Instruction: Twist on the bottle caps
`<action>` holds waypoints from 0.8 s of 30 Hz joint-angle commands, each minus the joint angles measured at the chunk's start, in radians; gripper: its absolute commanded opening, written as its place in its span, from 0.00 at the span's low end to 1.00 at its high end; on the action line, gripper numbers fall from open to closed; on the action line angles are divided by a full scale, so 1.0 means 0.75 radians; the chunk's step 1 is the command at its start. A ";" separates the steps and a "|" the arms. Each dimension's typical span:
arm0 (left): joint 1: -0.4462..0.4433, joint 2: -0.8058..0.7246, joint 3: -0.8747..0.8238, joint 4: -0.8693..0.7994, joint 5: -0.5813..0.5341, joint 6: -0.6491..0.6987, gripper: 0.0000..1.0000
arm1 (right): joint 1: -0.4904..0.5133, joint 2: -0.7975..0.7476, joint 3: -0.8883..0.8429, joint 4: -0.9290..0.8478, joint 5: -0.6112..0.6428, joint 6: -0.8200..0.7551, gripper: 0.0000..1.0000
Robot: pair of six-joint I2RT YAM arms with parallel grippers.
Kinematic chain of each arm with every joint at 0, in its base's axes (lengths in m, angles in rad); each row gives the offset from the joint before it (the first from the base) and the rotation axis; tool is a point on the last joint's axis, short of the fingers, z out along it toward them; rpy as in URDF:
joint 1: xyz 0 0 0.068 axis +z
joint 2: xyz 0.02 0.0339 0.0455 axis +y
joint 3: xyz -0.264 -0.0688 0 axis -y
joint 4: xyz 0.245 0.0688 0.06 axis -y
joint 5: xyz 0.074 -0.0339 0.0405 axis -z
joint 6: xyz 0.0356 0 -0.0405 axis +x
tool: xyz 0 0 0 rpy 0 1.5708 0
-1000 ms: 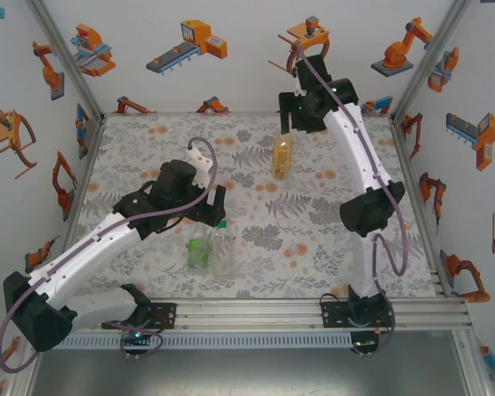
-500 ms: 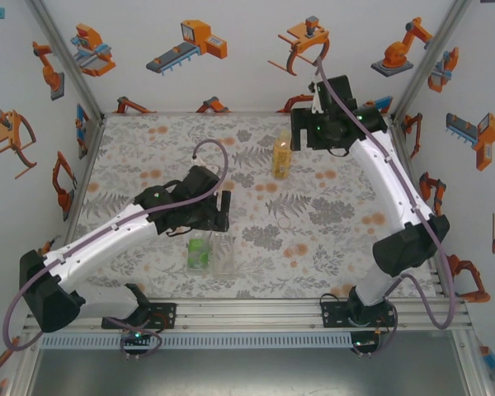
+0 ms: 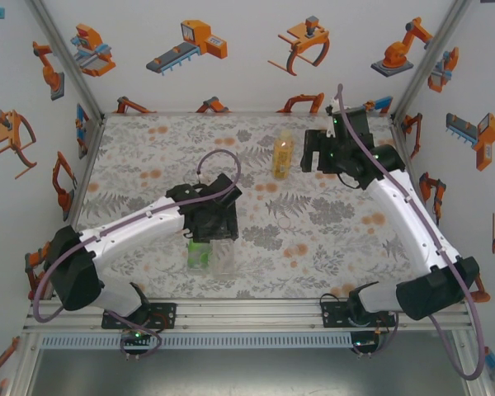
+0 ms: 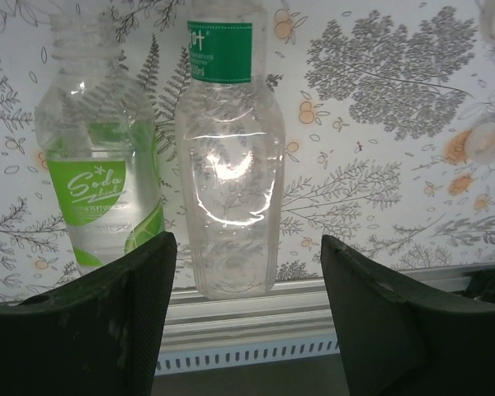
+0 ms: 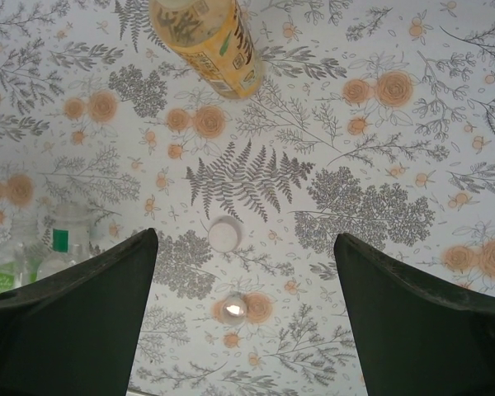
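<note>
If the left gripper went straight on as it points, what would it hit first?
Probably the clear bottle, centred between the left gripper's open fingers; the green-labelled bottle sits beside it, off that line.

Green bottle (image 4: pixel 99 181) and clear bottle (image 4: pixel 231 165) stand together, amber bottle (image 5: pixel 206 37) apart, pale cap (image 5: pixel 223 234) lying loose.

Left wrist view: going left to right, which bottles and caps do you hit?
green-labelled soda bottle → clear bottle with a green neck band → small whitish cap at the right edge
</note>
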 commanded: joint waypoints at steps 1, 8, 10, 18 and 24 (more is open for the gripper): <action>-0.004 0.012 -0.043 -0.023 0.004 -0.093 0.66 | -0.005 -0.017 -0.029 0.036 -0.010 0.021 0.78; -0.002 0.095 -0.052 0.051 0.059 -0.084 0.61 | -0.006 -0.008 -0.043 0.031 -0.032 0.004 0.77; 0.000 0.136 -0.037 0.047 0.061 -0.079 0.62 | -0.007 -0.009 -0.044 0.025 -0.034 -0.002 0.78; 0.011 0.240 0.014 0.028 0.052 0.004 0.64 | -0.006 -0.033 -0.061 -0.001 -0.004 -0.018 0.77; 0.027 0.305 0.048 0.077 0.070 0.115 0.58 | -0.005 -0.033 -0.064 -0.012 -0.008 -0.008 0.77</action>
